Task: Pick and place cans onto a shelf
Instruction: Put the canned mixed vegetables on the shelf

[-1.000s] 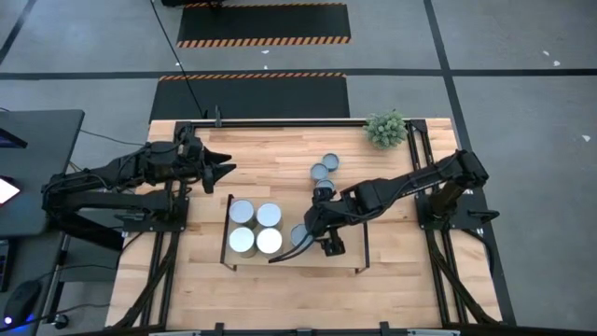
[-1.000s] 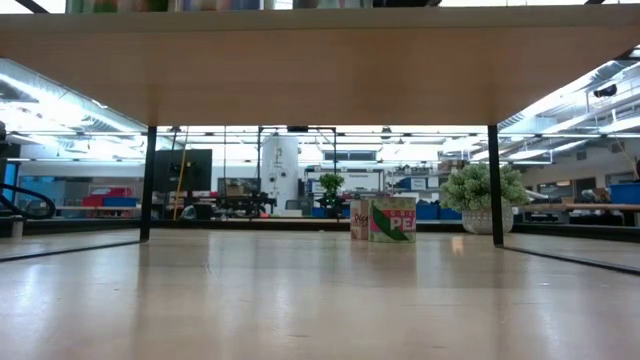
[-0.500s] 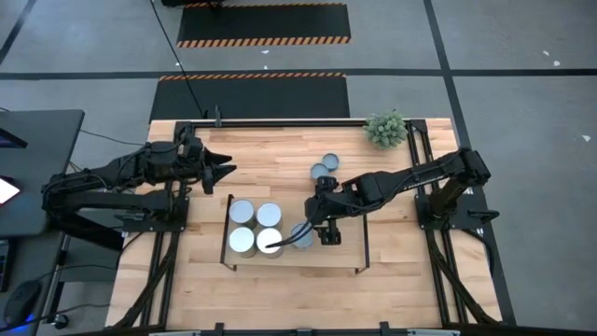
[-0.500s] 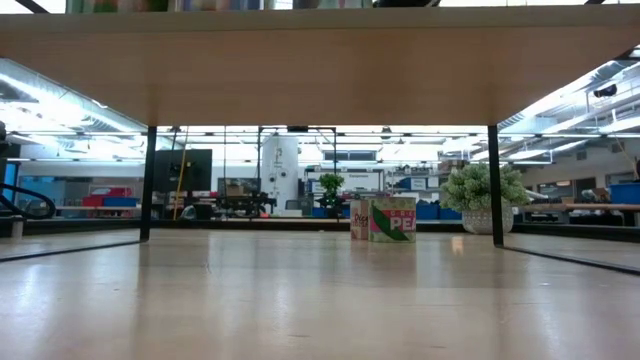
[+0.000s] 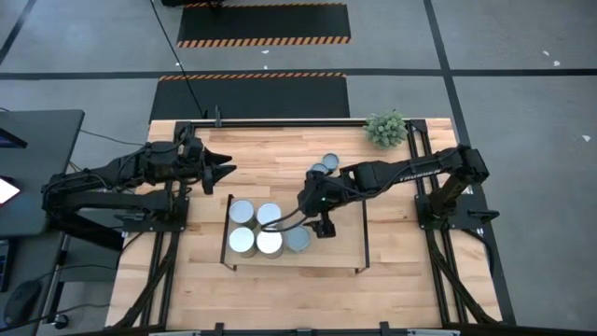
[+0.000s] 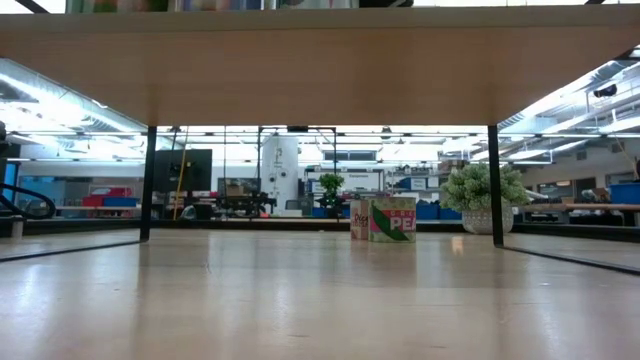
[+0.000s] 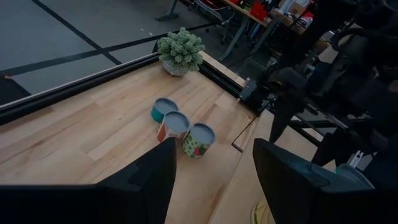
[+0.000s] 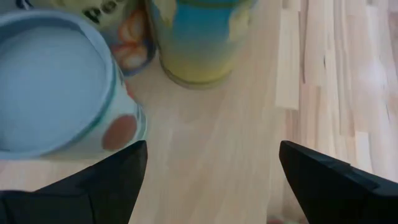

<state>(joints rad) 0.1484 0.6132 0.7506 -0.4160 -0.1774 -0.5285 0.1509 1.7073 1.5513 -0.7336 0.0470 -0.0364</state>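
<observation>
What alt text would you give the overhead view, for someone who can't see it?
Seen from above, the right gripper hangs open over the shelf, just behind a bluish-grey can standing beside four pale cans grouped in a square. The left gripper waits open at the table's left, and a small green plant sits at the far right corner.

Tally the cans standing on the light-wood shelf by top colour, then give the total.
Pale whitish-silver round-topped metal cans: 4
Smaller bluish-grey metal can: 1
Total on the light-wood shelf: 5
</observation>
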